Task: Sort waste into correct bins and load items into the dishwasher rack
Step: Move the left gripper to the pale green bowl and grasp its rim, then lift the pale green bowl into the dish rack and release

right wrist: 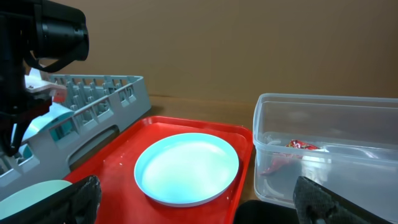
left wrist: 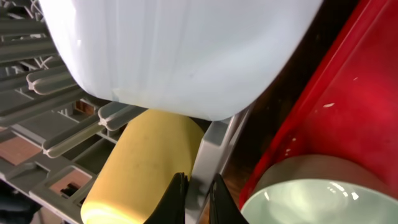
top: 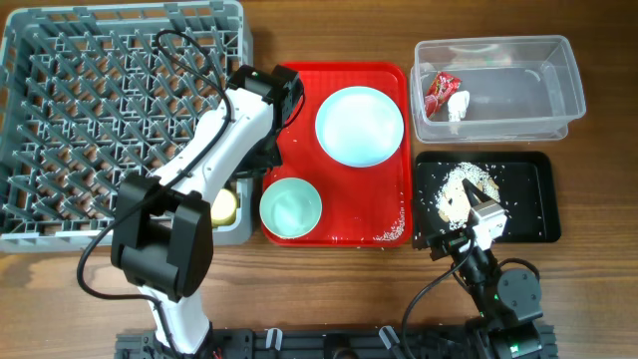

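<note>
Loading the dishwasher rack (top: 60, 120) — the dishes stage, by my reading.
At its corner the left gripper (left wrist: 198, 198) has its jaws pinched together, with nothing visibly between them; the yellow cup (left wrist: 143, 162) lies just left of the tips and one bowl (left wrist: 186, 50) sits close above. Likely next: open, swing right, and take the second bowl (left wrist: 311, 196) on the red tray (top: 384, 194) by its rim. The right gripper (top: 483, 207) gapes wide and empty — the plate (top: 359, 125) is ahead of it.
</note>
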`<action>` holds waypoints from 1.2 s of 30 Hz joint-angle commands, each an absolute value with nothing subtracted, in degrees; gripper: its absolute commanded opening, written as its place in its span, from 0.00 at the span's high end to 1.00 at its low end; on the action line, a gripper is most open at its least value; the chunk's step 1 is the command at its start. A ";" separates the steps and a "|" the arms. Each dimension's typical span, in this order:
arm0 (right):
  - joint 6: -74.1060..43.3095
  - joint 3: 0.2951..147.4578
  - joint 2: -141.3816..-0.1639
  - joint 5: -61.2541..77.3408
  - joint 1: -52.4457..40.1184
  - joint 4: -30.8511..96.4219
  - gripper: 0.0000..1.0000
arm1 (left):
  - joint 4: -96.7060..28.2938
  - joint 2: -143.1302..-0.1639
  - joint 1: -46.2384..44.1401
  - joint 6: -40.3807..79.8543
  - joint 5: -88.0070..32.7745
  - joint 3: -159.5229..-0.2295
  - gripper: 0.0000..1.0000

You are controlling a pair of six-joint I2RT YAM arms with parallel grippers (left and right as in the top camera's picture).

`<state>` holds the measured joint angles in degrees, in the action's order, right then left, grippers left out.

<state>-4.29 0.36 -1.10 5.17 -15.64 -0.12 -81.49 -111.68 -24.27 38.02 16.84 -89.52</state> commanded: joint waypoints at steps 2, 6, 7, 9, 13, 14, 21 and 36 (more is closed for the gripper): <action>-4.89 0.30 -0.80 6.22 -15.35 -0.40 0.00 | -83.90 -110.26 -24.21 38.35 16.60 -88.71 0.96; -4.89 0.30 -0.80 6.22 -15.35 -0.40 0.00 | -80.55 -109.78 -24.21 37.89 14.76 -89.47 0.85; -4.89 0.30 -0.80 6.22 -15.35 -0.40 0.00 | -81.52 -108.64 -24.21 37.89 13.34 -91.35 0.76; -4.89 0.30 -0.80 6.22 -15.35 -0.40 0.00 | -83.85 -106.41 -24.23 37.65 9.96 -94.76 0.53; -4.91 0.30 -0.80 6.24 -15.35 -0.40 0.00 | -81.87 -99.46 -25.41 37.67 3.60 -98.21 0.19; -4.89 0.30 -0.80 6.22 -15.35 -0.40 0.00 | -81.14 -98.43 -26.06 37.67 3.77 -98.21 0.19; -4.89 0.30 -0.80 6.22 -15.35 -0.40 0.00 | -76.53 -99.35 -31.33 38.15 4.56 -90.50 0.42; -4.89 0.30 -0.80 6.22 -15.35 -0.40 0.00 | -56.90 -100.09 -31.24 43.29 7.38 -63.46 0.57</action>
